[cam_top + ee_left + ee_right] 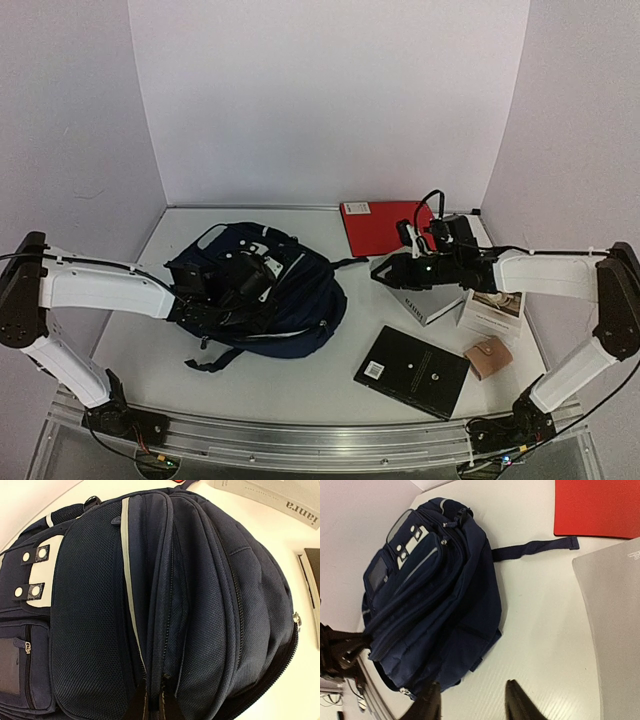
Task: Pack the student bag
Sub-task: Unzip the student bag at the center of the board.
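The student bag is a dark navy backpack lying on the left half of the white table. In the left wrist view the student bag fills the frame, with a pale stripe and white patches near its top. My left gripper is shut, pinching a fold of fabric by a zipper seam; from above, the left gripper rests on top of the bag. My right gripper stands open over bare table just right of the student bag, with nothing between its fingers. In the top view the right gripper is apart from the bag.
A red folder lies at the back. A grey book sits under the right arm, with a white booklet beside it. A black book and a small brown wallet lie near the front right. A bag strap trails toward the folder.
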